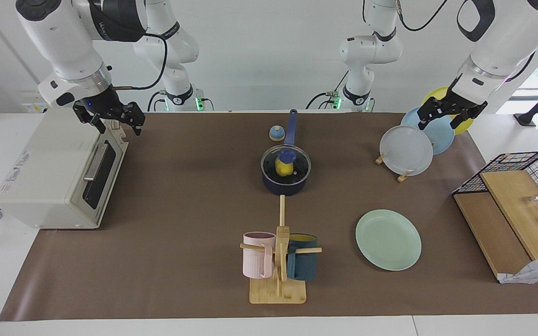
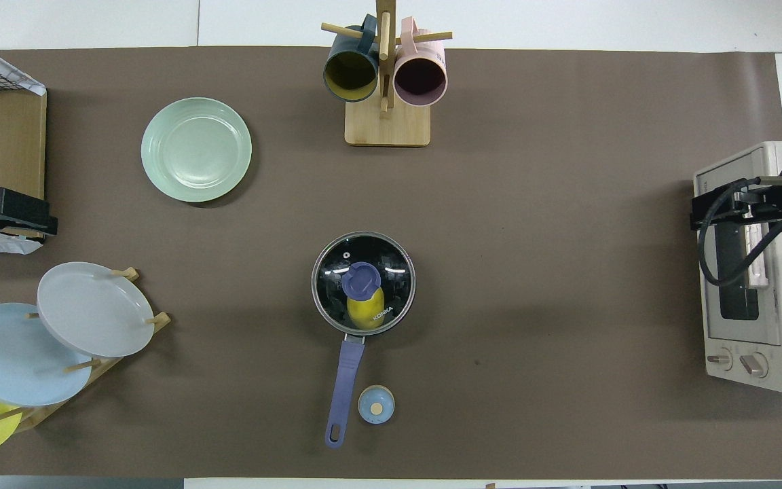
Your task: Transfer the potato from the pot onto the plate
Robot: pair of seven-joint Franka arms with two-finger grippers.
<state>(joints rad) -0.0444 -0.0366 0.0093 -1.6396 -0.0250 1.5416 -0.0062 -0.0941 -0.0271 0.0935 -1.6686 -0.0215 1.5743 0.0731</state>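
The dark navy pot (image 1: 286,183) stands mid-table with its long blue handle (image 2: 345,386) pointing toward the robots. A glass lid with a blue knob (image 1: 287,154) covers it. The yellow potato (image 1: 282,170) lies inside and shows through the lid, also in the overhead view (image 2: 366,312). The pale mint-green plate (image 1: 388,239) lies empty, farther from the robots than the pot, toward the left arm's end (image 2: 196,149). My left gripper (image 1: 438,123) hangs open and empty above the plate rack. My right gripper (image 1: 119,127) hangs open and empty over the toaster oven.
A toaster oven (image 1: 59,177) stands at the right arm's end. A mug tree (image 1: 279,254) holds a pink and a dark teal mug. A plate rack (image 1: 407,150) holds grey-white, light blue and yellow plates. A small blue knob-like piece (image 1: 276,133) lies beside the handle. A wire basket with wooden boards (image 1: 516,205) stands at the left arm's end.
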